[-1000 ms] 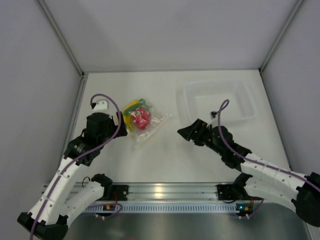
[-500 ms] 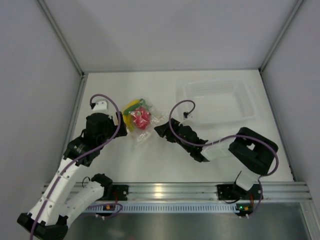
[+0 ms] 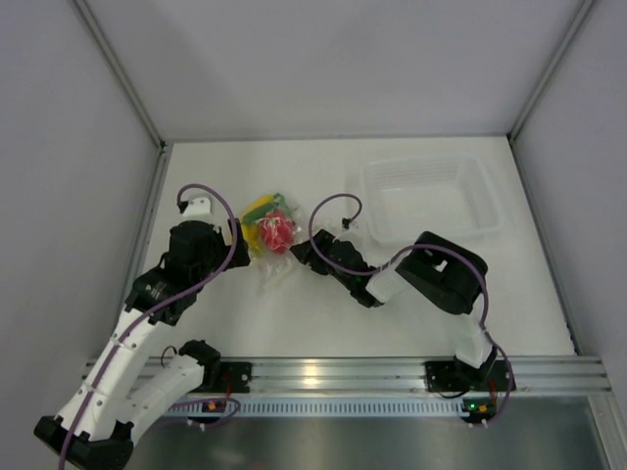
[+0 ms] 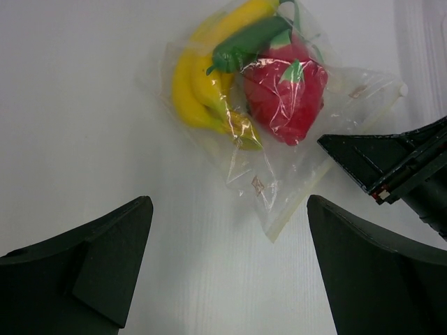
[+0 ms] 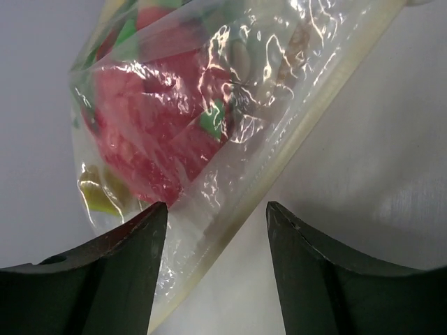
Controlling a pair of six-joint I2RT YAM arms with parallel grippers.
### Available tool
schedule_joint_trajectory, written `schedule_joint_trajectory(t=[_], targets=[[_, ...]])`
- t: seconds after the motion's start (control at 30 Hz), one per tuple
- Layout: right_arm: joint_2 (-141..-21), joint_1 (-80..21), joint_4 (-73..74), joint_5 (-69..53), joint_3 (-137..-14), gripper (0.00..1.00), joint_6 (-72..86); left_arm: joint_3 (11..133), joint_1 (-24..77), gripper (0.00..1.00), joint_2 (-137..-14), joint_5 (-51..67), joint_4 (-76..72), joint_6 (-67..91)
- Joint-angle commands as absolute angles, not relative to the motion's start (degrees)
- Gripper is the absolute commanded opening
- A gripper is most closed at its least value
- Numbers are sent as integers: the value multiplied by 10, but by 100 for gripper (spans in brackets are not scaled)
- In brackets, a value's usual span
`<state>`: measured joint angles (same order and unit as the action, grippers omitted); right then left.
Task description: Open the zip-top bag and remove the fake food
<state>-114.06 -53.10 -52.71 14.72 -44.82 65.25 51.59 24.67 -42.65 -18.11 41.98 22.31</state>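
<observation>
Zip-top bag [image 5: 181, 118] edge lies inside the parted right end effector [image 5: 215, 209].

Left arm [image 3: 147, 313]: rises from near-left base, elbow bent, wrist angled right and downward. Left gripper [image 4: 227, 209]: jaws spread wide. Right arm [image 3: 441, 279]: folded sharply, forearm stretched left toward centre. Right gripper [image 3: 299, 253]: low, jaws parted.
</observation>
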Motion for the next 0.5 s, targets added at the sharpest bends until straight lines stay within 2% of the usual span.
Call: schedule_joint_trajectory(t=[0.0,0.17,0.23,0.33,0.4,0.47], targets=[[-1158,-520,-585,140,-482,60,667,513,244,98,-429,-176,393,216],[-1174,-514,-606,130,-506,54,626,513,244,99,-434,-172,393,216],[-1186,-505,-605,114,-528,45,619,514,244,99,-436,-171,393,215],[-1190,-492,-600,107,-544,20,610,514,245,98,-436,-171,393,216],[-1180,-490,-585,113,-538,0,588,513,244,98,-432,-172,393,216],[-1144,-490,-555,116,-533,0,547,514,245,99,-432,-173,392,216]])
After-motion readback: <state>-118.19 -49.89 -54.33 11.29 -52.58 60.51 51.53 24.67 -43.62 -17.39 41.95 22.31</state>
